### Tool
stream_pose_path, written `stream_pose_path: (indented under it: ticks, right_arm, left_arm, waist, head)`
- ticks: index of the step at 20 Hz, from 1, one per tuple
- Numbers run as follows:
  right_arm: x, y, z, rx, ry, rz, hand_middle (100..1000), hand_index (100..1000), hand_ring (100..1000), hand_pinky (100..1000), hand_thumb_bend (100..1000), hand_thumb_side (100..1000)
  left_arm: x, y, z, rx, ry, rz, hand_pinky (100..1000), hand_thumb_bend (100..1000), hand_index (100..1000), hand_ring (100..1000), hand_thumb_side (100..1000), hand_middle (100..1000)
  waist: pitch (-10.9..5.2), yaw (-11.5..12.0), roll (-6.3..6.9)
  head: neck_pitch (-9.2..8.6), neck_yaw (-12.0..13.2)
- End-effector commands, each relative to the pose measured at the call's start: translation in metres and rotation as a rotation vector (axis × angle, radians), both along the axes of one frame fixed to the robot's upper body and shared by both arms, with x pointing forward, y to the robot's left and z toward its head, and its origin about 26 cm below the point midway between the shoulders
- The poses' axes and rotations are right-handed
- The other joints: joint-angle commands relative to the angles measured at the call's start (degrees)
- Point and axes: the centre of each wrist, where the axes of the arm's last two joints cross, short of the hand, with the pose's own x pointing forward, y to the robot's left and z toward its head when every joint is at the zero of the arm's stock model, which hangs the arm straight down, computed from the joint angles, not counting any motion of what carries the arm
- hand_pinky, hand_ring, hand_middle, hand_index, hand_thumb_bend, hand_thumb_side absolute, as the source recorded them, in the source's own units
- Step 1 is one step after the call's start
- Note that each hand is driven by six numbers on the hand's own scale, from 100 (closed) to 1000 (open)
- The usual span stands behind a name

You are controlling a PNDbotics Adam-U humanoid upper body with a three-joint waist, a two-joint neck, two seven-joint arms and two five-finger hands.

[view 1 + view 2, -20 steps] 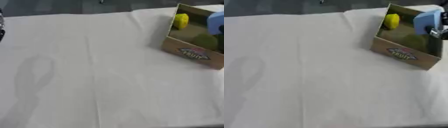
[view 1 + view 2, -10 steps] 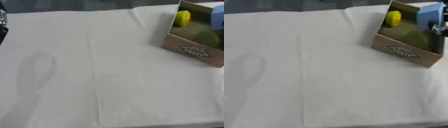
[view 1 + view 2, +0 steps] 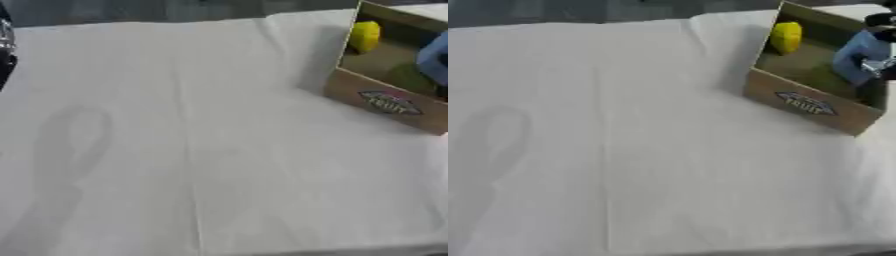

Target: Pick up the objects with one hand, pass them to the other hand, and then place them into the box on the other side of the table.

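An open cardboard box (image 3: pixel 811 105) with a fruit label stands at the table's far right. Inside it, a yellow object (image 3: pixel 786 36) lies against the far-left wall, and something green (image 3: pixel 404 79) lies on the bottom. My right hand (image 3: pixel 882 66) comes in from the right edge. It is shut on a light blue object (image 3: pixel 857 50), which it holds inside the box's open top. Only dark fingers with silver bits show around the blue object. A dark sliver of my left hand (image 3: pixel 4 47) shows at the left edge in the left eye view.
A white cloth (image 3: pixel 201 150) with a long crease down the middle covers the table. A soft shadow lies on its left part. The table's far edge runs along the top, and its near edge shows at the bottom right.
The blue object in my right hand has come down a little into the box since half a second ago. The whole picture has shifted slightly. The box has stayed put.
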Motion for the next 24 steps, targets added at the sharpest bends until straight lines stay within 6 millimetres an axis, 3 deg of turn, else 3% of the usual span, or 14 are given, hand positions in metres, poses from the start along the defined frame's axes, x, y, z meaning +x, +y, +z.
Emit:
stream_pose_path:
  ticks: [1, 8, 12, 14, 16, 17, 18, 20, 24]
  right_arm:
    - [-0.004, -0.006, 0.02, -0.029, -0.036, -0.014, 940, 946, 893, 1000, 281, 223]
    - [-0.004, -0.003, 0.027, -0.036, -0.063, -0.005, 939, 945, 893, 1000, 300, 242]
    - [-0.006, -0.003, 0.031, 0.004, -0.094, -0.007, 942, 949, 888, 1000, 271, 166]
    - [-0.009, -0.001, 0.04, 0.053, -0.144, -0.006, 945, 953, 882, 1000, 233, 100]
    - [-0.013, 0.003, 0.049, 0.125, -0.197, 0.012, 973, 979, 883, 1000, 100, 100]
    - [-0.015, 0.005, 0.054, 0.164, -0.223, 0.024, 975, 980, 882, 1000, 100, 113]
    - [-0.018, 0.008, 0.059, 0.199, -0.246, 0.035, 978, 979, 881, 1000, 100, 269]
    - [-0.023, 0.014, 0.065, 0.269, -0.284, 0.066, 977, 968, 874, 1000, 100, 433]
    - [-0.03, 0.026, 0.072, 0.406, -0.339, 0.126, 973, 957, 858, 1000, 100, 526]
  left_arm:
    - [-0.003, 0.0, 0.006, 0.008, -0.023, -0.006, 817, 257, 787, 721, 629, 615]
    - [-0.003, 0.0, 0.006, 0.01, -0.019, -0.009, 817, 253, 787, 722, 632, 615]
    - [-0.003, 0.0, 0.005, 0.007, -0.018, -0.005, 816, 254, 785, 722, 635, 614]
    - [-0.003, 0.001, 0.005, 0.006, -0.019, -0.001, 816, 251, 785, 721, 635, 614]
    - [-0.003, 0.001, 0.005, 0.005, -0.021, 0.003, 815, 251, 784, 720, 634, 613]
    - [-0.003, 0.002, 0.005, 0.004, -0.023, 0.006, 815, 250, 783, 719, 634, 613]
    - [-0.003, 0.002, 0.005, 0.003, -0.024, 0.009, 813, 245, 783, 716, 634, 612]
    - [-0.003, 0.004, 0.005, 0.002, -0.028, 0.015, 809, 239, 784, 711, 637, 612]
    - [-0.004, 0.005, 0.004, -0.019, -0.034, 0.022, 793, 193, 797, 698, 660, 609]
  waist:
    - [-1.63, -0.01, -0.04]
    - [-1.68, -0.17, -0.03]
    - [-1.5, -0.23, 0.05]
    - [-1.41, -0.38, 0.11]
    - [-1.34, -0.56, 0.2]
    - [-1.3, -0.65, 0.25]
    - [-1.27, -0.71, 0.28]
    - [-1.24, -0.71, 0.36]
    - [-1.29, -0.24, 0.9]
  head:
    - [-1.01, -1.1]
    - [-0.88, -1.04]
    - [-0.63, -1.05]
    - [-0.53, -1.05]
    - [-0.55, -1.0]
    - [-0.64, -0.92]
    - [-0.78, -0.84]
    - [-0.96, -0.71]
    - [-1.1, -0.34]
